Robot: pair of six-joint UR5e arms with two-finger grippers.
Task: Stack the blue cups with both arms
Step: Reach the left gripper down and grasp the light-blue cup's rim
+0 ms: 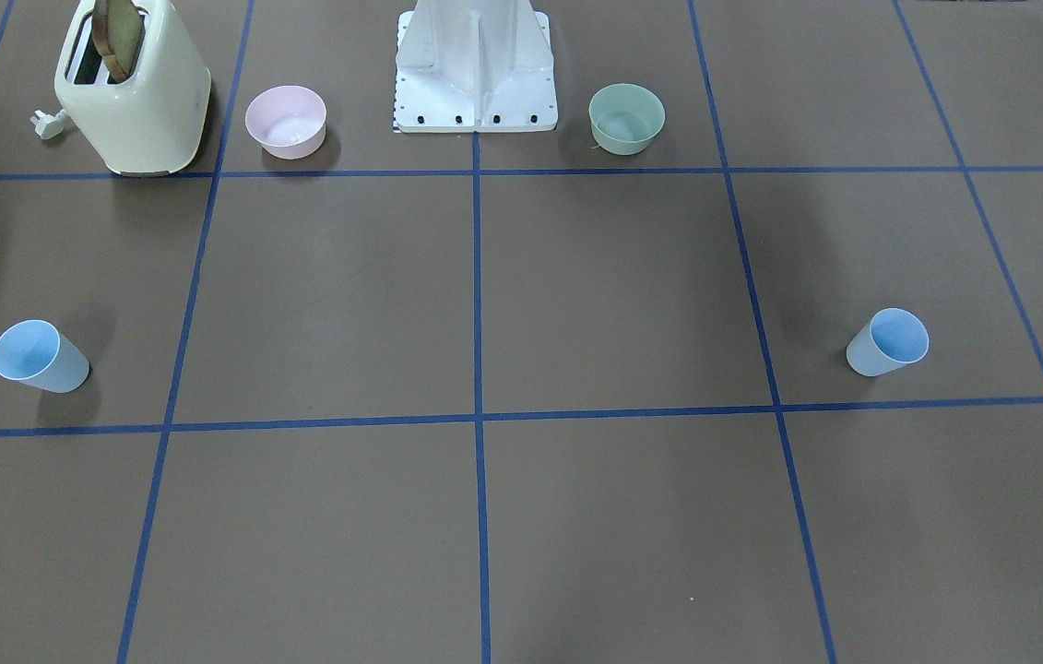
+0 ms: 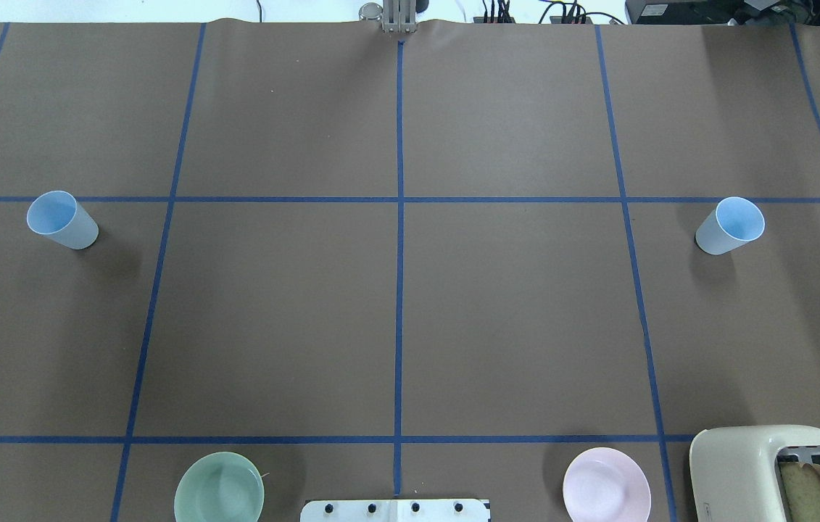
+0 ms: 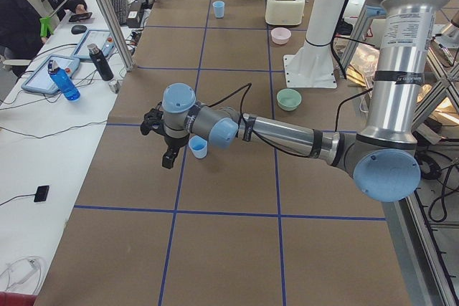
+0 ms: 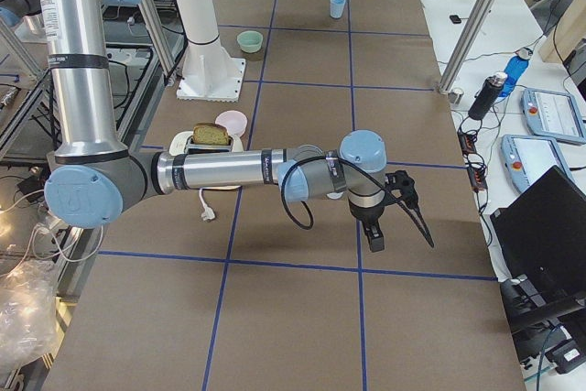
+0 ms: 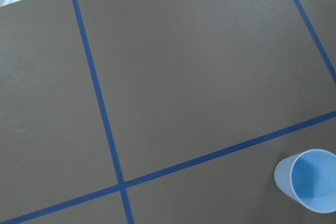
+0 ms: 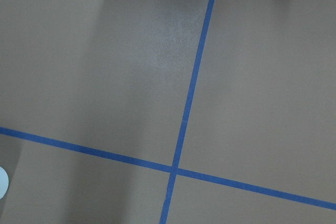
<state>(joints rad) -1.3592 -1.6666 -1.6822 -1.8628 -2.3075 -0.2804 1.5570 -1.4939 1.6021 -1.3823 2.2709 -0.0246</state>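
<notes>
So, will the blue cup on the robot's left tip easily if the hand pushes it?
Likely. The blue cup stands upright, empty, on its narrower base, so a high push may tip it. It looks thin plastic, probably light; a low push may slide it.

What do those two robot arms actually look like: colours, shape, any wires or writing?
The left arm and right arm are smooth silver-grey tubes linked by rounded joints with light-blue caps. A black cable loops beside each forearm, and a dark band with small lettering circles the upright tube. Each ends in black, two-fingered hardware: the left gripper and right gripper.
</notes>
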